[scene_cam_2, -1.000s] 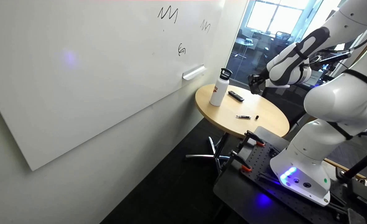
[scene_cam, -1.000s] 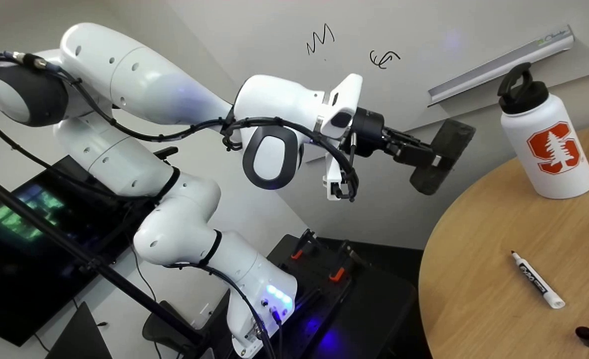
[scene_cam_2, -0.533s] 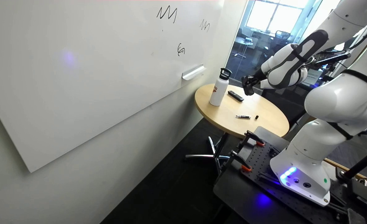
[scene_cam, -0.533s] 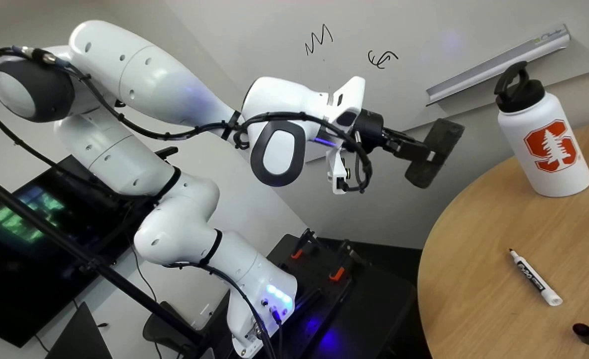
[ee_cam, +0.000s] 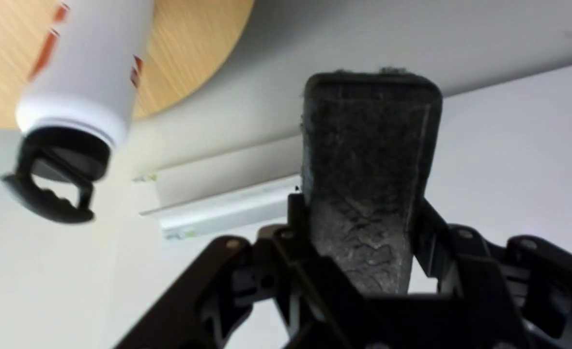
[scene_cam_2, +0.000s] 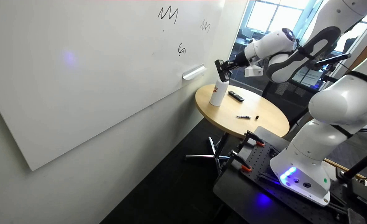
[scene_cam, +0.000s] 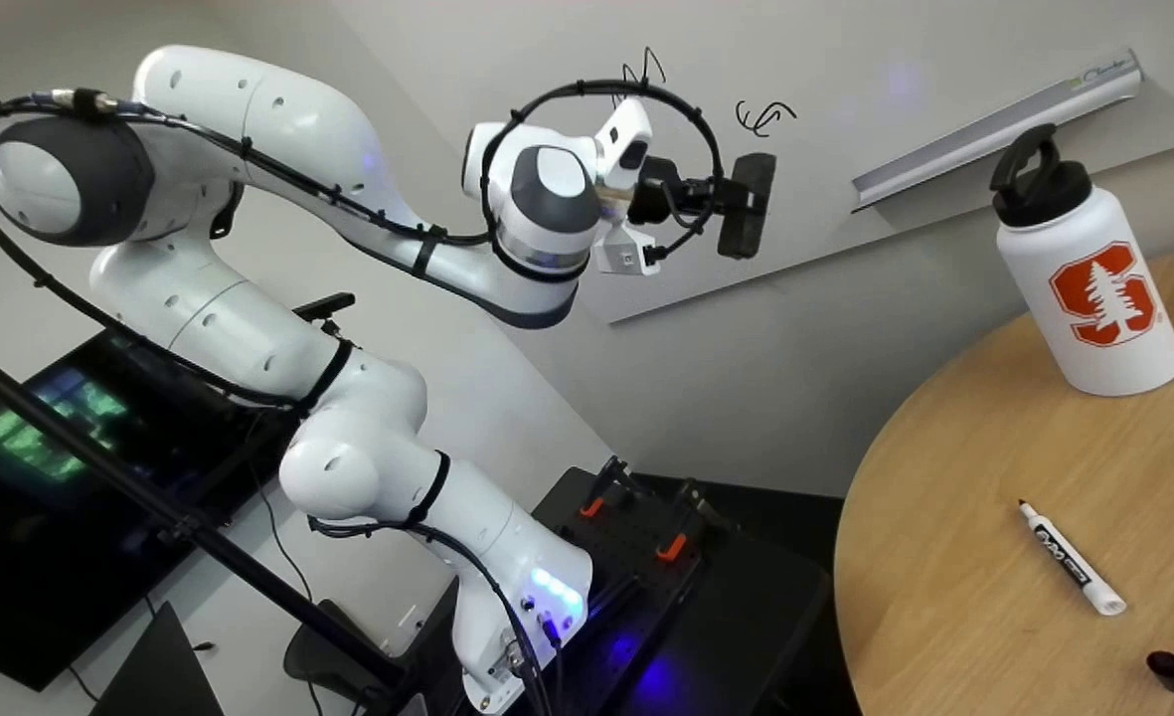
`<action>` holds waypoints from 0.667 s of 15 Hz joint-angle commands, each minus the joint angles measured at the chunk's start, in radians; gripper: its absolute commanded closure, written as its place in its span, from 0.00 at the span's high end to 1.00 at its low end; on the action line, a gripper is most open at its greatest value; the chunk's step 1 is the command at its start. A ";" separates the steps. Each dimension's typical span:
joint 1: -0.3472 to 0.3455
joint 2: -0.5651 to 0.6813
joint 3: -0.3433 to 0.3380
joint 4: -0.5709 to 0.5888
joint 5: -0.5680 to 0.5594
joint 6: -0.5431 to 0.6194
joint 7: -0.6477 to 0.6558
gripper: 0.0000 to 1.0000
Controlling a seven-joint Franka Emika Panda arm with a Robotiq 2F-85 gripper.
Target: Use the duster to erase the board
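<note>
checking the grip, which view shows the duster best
The wrist view: the duster looms large, clamped in the gripper, its lower end partly hidden. Both exterior views show it small, at the gripper's tip.

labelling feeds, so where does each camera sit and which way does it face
In an exterior view: camera seemingly beside the table, facing the board; arm, base and gripper show.
In an exterior view: seemingly high, near the board, looking along it toward a window; arm, gripper and base show.
Wrist view: mounted behind the gripper, the only part of the arm showing, facing the duster and bottle.
Both exterior views share the table and marker.
</note>
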 commanded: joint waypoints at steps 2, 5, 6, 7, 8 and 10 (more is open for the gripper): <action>0.310 -0.149 -0.177 0.052 -0.104 -0.001 0.086 0.28; 0.504 -0.264 -0.322 0.056 -0.056 -0.002 0.006 0.28; 0.565 -0.307 -0.381 0.052 -0.043 -0.002 -0.030 0.28; 0.633 -0.352 -0.454 0.048 -0.033 -0.002 -0.072 0.28; 0.541 -0.263 -0.356 0.069 -0.048 -0.002 -0.005 0.28; 0.565 -0.296 -0.382 0.063 -0.047 -0.016 -0.018 0.53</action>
